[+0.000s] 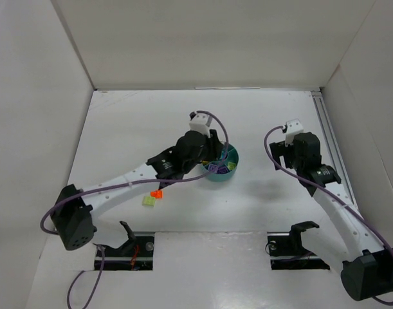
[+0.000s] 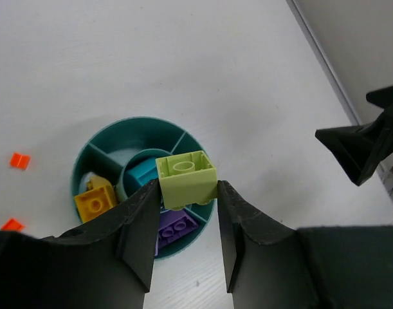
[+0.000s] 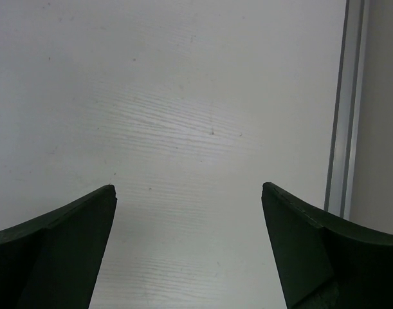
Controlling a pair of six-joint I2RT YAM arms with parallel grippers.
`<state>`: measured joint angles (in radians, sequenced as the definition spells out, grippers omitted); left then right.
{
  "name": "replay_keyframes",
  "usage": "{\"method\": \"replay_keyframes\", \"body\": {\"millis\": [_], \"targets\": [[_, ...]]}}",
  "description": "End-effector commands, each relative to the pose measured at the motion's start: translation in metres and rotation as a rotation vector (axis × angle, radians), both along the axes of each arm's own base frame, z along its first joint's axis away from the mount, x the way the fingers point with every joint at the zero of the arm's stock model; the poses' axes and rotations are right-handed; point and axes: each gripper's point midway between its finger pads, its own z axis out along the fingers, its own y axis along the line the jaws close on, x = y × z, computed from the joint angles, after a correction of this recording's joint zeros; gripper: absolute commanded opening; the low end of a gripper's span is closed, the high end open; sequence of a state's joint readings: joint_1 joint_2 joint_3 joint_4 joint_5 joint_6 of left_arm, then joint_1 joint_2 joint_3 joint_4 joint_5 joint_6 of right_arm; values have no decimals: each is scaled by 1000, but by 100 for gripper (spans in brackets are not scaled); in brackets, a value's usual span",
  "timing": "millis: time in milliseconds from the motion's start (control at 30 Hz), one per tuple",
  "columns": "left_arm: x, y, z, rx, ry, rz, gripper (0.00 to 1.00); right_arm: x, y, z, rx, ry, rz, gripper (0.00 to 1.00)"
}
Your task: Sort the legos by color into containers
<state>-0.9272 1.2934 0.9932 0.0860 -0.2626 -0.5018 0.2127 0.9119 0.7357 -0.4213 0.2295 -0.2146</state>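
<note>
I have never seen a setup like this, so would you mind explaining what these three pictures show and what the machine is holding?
Two robot arms are bolted to a white table. The overhead picture looks down on both; the other two come from cameras on each wrist. The left gripper pinches a lime green brick above a round teal dish with compartments, which already holds yellow, purple and teal bricks. Loose orange pieces and a pale yellow-green one lie on the table. The right gripper is open and empty over bare table.

I see a white table (image 1: pixel 183 225), white walls (image 1: pixel 202 38) boxing it in, a metal rail (image 1: pixel 329 138) along right of frame, black base brackets (image 1: pixel 128 241) at bottom
</note>
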Motion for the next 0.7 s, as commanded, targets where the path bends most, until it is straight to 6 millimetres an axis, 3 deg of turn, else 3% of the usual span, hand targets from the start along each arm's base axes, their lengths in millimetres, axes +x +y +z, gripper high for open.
{"method": "replay_keyframes", "body": {"millis": [0,33,100,267,433,633,667], "targets": [[-1,-38,28,55,-133,-137,23,1,3,0,17,-5,32,99],[0,-47,18,85,-126,-170,23,1,0,0,17,-5,23,99],[-2,-62,22,87,-140,-242,23,1,0,2,18,-14,23,99],[-8,-91,5,203,-193,-455,28,3,3,1,22,-22,54,99],[-7,-91,-12,372,-336,-593,30,4,8,5,24,-38,89,99],[-10,-92,-16,415,-468,-770,31,4,11,3,34,-36,114,99],[-5,-89,-26,431,-442,-767,31,4,11,3,34,-36,114,99]]}}
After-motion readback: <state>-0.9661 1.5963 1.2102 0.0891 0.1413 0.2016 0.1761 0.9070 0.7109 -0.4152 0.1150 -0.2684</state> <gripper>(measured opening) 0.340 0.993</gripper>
